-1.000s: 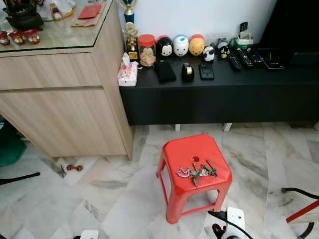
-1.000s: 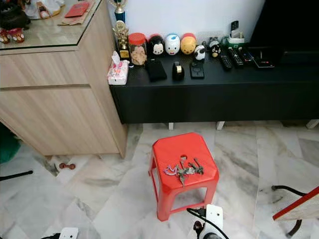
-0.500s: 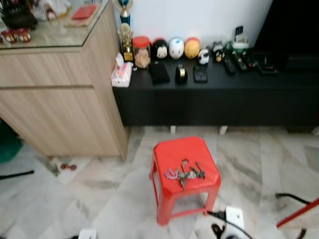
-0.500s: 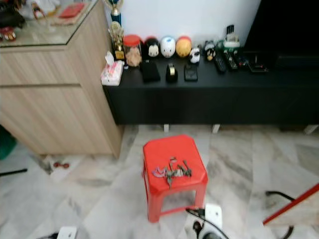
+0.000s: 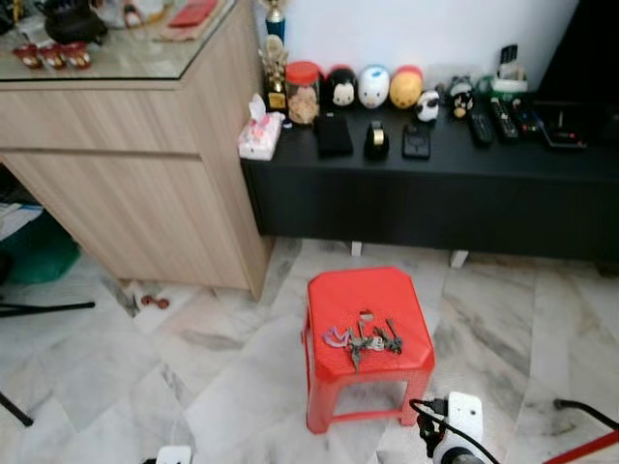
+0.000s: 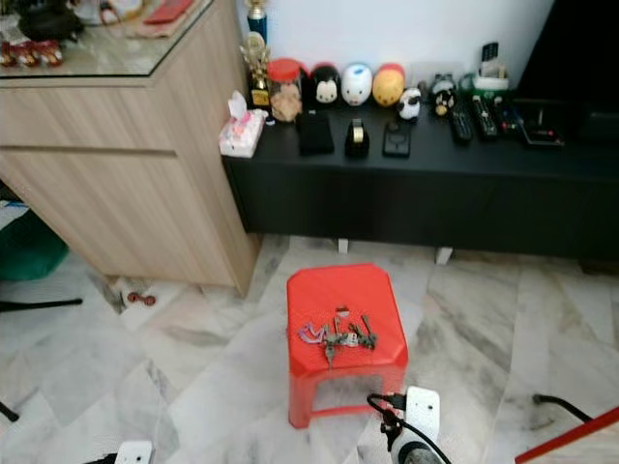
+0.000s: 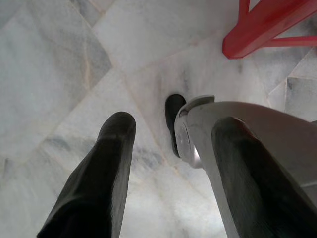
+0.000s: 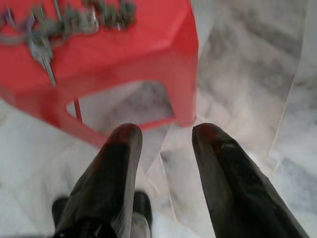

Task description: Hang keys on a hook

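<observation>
Right now the keys [image 5: 363, 339] lie in a loose bunch on the red stool [image 5: 334, 295], toward its 6 o'clock edge. Both arms hang low: the right gripper [image 8: 163, 144] beside the stool, the left gripper [image 7: 173, 139] over bare floor, fingers spread. Probably best to step closer, then pinch the ring from above, not a single key.

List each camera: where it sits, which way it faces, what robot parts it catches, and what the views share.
Left and right eye: head stereo pair, facing forward and down at the red stool, keys and black console.
Left wrist: on the left arm, looking down its open left tool at marble floor.
Right wrist: along the open right tool, toward the stool.
Shared: stool, floor.
</observation>
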`<state>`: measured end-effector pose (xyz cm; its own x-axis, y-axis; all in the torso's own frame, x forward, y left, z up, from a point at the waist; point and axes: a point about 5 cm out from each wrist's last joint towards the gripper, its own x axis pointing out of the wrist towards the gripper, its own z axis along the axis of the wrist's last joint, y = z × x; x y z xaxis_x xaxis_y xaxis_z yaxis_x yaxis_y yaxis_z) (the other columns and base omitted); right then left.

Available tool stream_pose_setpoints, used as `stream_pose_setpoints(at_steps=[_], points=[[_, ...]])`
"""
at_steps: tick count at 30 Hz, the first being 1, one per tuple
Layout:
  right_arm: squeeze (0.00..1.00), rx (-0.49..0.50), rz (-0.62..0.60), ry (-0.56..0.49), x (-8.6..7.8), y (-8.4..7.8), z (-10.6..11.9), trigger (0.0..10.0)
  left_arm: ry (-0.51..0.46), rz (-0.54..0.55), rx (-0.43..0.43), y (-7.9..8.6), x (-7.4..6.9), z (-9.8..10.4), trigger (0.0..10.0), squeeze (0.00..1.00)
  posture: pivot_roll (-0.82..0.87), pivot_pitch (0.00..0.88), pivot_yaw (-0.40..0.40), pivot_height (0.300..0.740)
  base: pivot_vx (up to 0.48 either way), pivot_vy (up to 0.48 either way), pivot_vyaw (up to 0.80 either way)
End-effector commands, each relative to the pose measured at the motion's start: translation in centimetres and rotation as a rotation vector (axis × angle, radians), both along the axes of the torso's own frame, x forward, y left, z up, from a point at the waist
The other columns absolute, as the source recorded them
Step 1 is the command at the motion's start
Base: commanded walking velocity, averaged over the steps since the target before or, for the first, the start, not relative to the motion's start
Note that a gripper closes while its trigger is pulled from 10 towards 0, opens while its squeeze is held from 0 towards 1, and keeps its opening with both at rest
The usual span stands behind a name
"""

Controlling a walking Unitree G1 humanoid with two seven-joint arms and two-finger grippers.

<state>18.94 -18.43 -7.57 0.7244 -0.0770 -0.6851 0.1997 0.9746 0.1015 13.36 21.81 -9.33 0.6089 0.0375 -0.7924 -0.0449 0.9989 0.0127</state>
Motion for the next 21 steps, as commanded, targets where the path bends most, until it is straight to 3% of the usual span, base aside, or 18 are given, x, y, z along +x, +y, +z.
stream_pose_setpoints(at_steps=[1, 2, 3, 6, 12, 18, 21], points=[[0.00, 0.014, -0.019, -0.025, -0.3, 0.1, 0.0, 10.0, 0.011, 0.013, 0.004, 0.4, -0.7, -0.1, 10.0, 0.00, -0.20, 0.083, -0.002, 0.740, 0.000, 0.000, 0.00], [0.00, -0.032, 0.000, -0.188, 1.0, -0.8, 1.6, 10.0, 0.008, 0.014, 0.003, 0.4, -0.8, -0.1, 10.0, 0.00, -0.21, 0.083, 0.001, 0.740, 0.000, 0.000, 0.00], [0.00, -0.047, 0.006, -0.270, 1.5, -1.2, 2.5, 10.0, 0.008, 0.014, 0.003, 0.5, -0.8, -0.1, 10.0, 0.00, -0.21, 0.083, 0.002, 0.740, 0.000, 0.000, 0.00], [0.00, -0.071, 0.009, -0.403, 1.9, -1.5, 4.1, 10.0, 0.004, 0.013, 0.004, 0.5, -0.8, -0.1, 10.0, 0.00, -0.21, 0.077, 0.005, 0.740, 0.000, 0.000, 0.00], [0.00, -0.106, 0.029, -0.528, 2.5, -1.3, 6.3, 10.0, -0.002, 0.012, 0.000, 0.4, -0.8, -0.1, 10.0, 0.00, -0.21, 0.065, -0.006, 0.740, 0.000, 0.000, 0.00], [0.00, -0.132, 0.074, -0.581, 2.6, -1.3, 7.6, 10.0, -0.029, 0.032, 0.007, 0.3, -0.7, 0.0, 10.0, 0.00, -0.21, 0.054, -0.016, 0.740, 0.000, 0.000, 0.00], [0.00, -0.136, 0.097, -0.578, 2.5, -1.3, 7.9, 10.0, -0.097, 0.035, 0.069, 0.4, -0.4, 0.4, 10.0, 0.00, -0.22, 0.049, -0.021, 0.740, 0.000, 0.000, 0.00]])
